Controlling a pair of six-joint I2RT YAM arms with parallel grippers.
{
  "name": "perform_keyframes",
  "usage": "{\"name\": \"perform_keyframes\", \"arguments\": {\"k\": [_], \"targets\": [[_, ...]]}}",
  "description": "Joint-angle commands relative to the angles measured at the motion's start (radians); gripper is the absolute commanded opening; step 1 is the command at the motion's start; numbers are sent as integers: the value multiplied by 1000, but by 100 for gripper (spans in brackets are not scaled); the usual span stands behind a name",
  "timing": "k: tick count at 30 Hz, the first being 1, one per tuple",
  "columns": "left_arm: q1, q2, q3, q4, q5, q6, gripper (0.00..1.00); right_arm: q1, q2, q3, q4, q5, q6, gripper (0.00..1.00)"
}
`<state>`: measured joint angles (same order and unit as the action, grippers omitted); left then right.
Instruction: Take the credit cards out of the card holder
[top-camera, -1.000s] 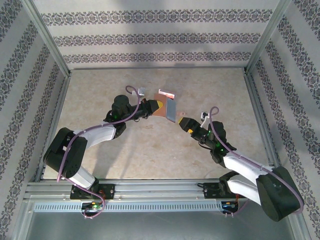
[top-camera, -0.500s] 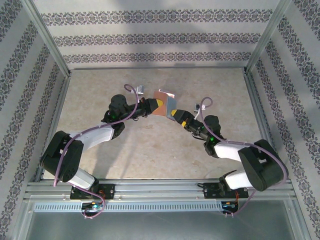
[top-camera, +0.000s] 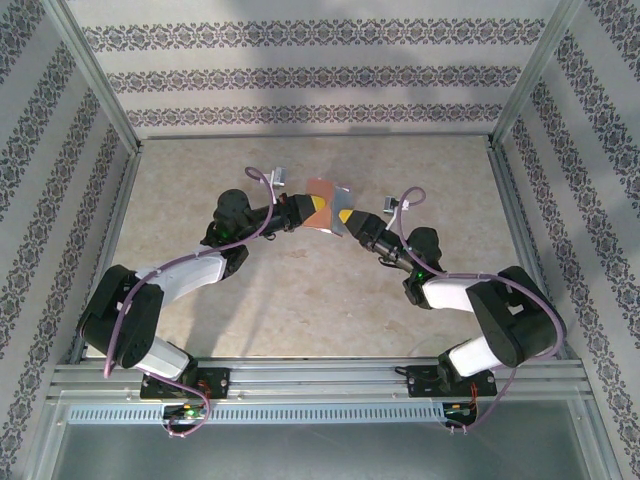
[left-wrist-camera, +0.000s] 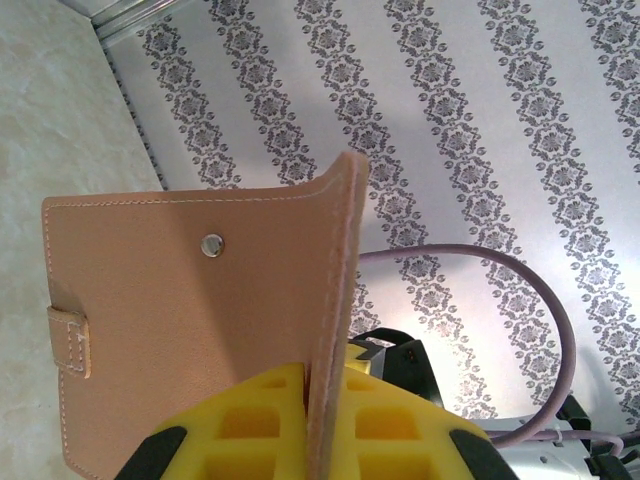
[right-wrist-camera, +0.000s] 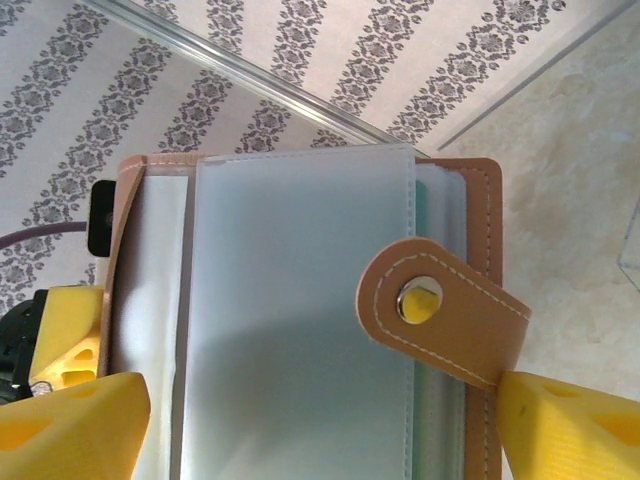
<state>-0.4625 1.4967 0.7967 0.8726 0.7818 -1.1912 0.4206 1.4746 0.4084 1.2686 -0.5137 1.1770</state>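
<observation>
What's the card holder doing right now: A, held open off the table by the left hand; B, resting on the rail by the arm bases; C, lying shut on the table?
A: the left hand clamps the card holder upright, and its clear sleeves lie exposed.

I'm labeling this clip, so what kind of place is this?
Probably a robot test cell, not a home: an aluminium frame encloses a marble-look tabletop, patterned panels serve as walls, and the left arm and right arm are bolted at its near edge.
</observation>
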Motion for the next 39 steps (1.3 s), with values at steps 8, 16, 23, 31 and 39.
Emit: {"name": "perform_keyframes", "arguments": {"k": [8, 16, 23, 31, 39], "targets": [[11, -56, 63, 70, 23, -14, 0, -4, -3, -59, 117, 17, 11, 98], [9, -62, 34, 137, 8, -62, 0, 19, -44, -9, 118, -22, 0, 92], [9, -76, 22, 173, 5, -74, 0, 53, -60, 61, 118, -63, 1, 95], [11, -90, -7, 201, -19, -88, 0, 46, -134, 39, 117, -50, 8, 90], [11, -103, -32, 138, -23, -53, 0, 15, -205, 9, 111, -52, 35, 75]]}}
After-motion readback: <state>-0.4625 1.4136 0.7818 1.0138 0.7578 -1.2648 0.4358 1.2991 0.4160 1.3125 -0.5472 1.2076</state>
